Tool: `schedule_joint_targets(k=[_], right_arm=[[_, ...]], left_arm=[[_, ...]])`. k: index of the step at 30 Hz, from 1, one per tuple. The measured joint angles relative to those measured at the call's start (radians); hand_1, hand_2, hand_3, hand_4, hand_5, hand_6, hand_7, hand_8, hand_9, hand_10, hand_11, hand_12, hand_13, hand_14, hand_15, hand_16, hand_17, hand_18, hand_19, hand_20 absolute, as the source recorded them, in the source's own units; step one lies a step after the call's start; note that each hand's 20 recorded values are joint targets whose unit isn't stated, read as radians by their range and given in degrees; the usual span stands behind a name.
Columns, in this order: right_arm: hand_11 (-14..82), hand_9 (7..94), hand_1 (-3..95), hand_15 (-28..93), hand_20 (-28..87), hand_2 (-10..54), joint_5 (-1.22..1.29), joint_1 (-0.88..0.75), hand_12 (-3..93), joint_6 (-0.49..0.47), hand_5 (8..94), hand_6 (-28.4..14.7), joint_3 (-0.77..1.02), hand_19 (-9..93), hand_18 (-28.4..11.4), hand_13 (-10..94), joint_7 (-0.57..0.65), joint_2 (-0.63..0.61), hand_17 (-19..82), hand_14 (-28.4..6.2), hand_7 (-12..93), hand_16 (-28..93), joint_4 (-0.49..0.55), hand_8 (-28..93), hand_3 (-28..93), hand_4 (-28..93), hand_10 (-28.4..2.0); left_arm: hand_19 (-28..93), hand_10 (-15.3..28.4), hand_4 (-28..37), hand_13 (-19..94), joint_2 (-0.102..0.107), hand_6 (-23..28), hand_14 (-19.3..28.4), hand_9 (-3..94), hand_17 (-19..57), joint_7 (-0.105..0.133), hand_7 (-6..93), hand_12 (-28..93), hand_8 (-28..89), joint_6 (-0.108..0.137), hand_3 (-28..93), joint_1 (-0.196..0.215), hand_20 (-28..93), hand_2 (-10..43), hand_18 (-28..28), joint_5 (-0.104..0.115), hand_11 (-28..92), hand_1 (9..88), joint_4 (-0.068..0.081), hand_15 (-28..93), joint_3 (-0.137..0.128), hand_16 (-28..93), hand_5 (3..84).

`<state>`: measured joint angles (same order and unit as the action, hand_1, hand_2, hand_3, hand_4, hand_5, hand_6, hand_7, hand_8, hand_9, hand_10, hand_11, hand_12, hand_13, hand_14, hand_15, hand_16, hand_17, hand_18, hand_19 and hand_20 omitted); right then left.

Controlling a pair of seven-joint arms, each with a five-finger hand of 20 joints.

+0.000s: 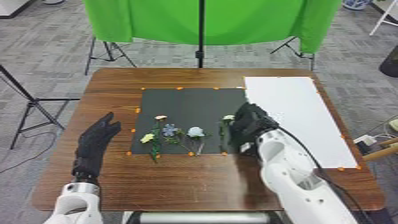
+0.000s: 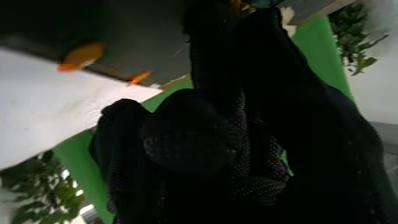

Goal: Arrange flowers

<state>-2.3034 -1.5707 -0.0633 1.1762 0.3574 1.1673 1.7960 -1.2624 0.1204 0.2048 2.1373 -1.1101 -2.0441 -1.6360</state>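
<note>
While right hand (image 1: pixel 251 122) sits at right edge of mat (image 1: pixel 182 102), grip unclear; nearby flower (image 1: pixel 228 118) likely light, fragile: pinch stem.

Note flowers (image 1: pixel 195 132) on front part of mat (image 1: pixel 191 105), paper (image 1: pixel 293 110) right of mat, both on table (image 1: pixel 178 187); cloth (image 1: pixel 155 22) behind table.

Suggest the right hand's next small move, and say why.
I'd probably ease the right hand slightly left toward the pale flower: that bloom lies on the dark sheet just beside the hand, nearer than the other flowers, though whether they already touch I cannot tell.
</note>
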Motion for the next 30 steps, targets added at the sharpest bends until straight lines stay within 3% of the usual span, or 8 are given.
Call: schedule_joint_targets(k=[20,23,26,28,30], right_arm=[[14.9,88.8,59.6,61,57,-9.5,-0.012,-0.045,34.1,0.05,74.2,-0.3,0.032,93,-10.2,91,-0.033,-0.048,67,-0.9,23,34,0.07,9,55,-15,-10.8],[16.4,86.1,57.0,62,58,-9.5,-0.02,-0.052,32.6,0.025,71.4,-0.1,0.043,93,-10.5,90,-0.039,-0.053,66,-1.4,23,34,0.073,8,54,-15,-11.8],[22.4,83.0,50.5,62,57,-9.5,-0.021,-0.061,24.6,-0.024,68.2,-0.1,0.06,93,-10.5,90,-0.043,-0.057,66,-1.6,21,34,0.082,6,58,-15,-13.0],[23.5,82.4,44.2,61,56,-9.5,-0.021,-0.066,22.7,-0.061,66.7,0.4,0.07,93,-10.4,90,-0.047,-0.061,65,-1.8,20,33,0.088,-6,63,-17,-13.4],[23.7,82.6,40.3,61,56,-9.5,-0.021,-0.069,22.6,-0.087,66.1,0.0,0.077,93,-10.5,90,-0.052,-0.067,65,-1.7,20,33,0.094,-9,63,-17,-13.3]], left_arm=[[4,11.7,-23.4,34,-0.002,3.6,14.2,44.7,3.4,-0.001,6.7,12,-6,0.001,63,0.006,20,-3.2,12.3,0.0,13,25.9,-0.001,10,-0.002,4,39.5],[4,11.7,-23.3,34,-0.003,3.4,14.2,44.7,3.3,0.0,6.6,12,-6,0.0,63,0.008,20,-3.8,12.4,0.0,13,25.7,-0.001,10,-0.003,4,39.3],[4,11.7,-23.1,34,-0.004,3.4,14.2,44.7,3.3,0.001,6.6,12,-6,-0.001,64,0.011,20,-4.6,12.5,0.0,13,25.5,-0.001,10,-0.005,4,39.2],[4,11.7,-22.9,34,-0.004,3.3,14.2,44.6,3.2,0.002,6.4,12,-6,-0.003,64,0.013,20,-5.4,12.6,0.0,13,25.2,-0.001,10,-0.007,4,38.7],[4,11.7,-22.4,34,-0.005,3.3,14.3,44.5,3.2,0.002,6.2,12,-6,-0.007,64,0.013,20,-6.4,12.8,-0.002,12,25.0,-0.001,10,-0.008,4,38.3]])
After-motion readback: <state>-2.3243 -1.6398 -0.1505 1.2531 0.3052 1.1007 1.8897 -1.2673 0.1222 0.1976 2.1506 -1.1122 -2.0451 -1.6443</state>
